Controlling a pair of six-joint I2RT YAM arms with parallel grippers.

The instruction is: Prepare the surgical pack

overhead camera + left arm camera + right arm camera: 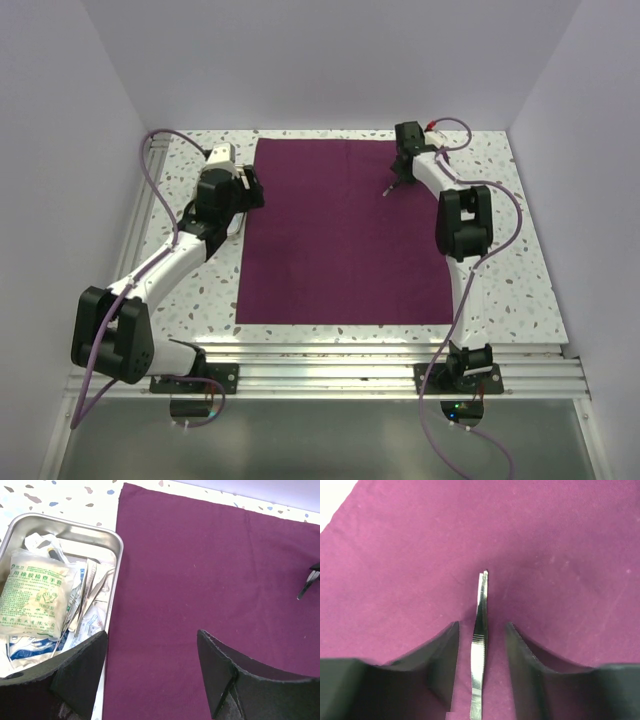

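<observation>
The surgical pack's purple-maroon cloth (340, 240) lies flat and unfolded on the speckled table. Its steel tray (117, 555) stands just off the cloth's left edge. It holds white sachets (32, 595) and steel instruments (87, 587). In the top view my left arm mostly hides the tray. My left gripper (151, 632) hangs open above the cloth's left edge beside the tray, with nothing between its fingers. My right gripper (481, 624) is at the cloth's far right area (397, 180). Steel tweezers (481, 605) stand between its fingers, with a gap on each side.
White walls close in the table on the left, back and right. An aluminium rail (330, 370) carrying both arm bases runs along the near edge. Bare speckled tabletop (510, 270) shows to the right of the cloth.
</observation>
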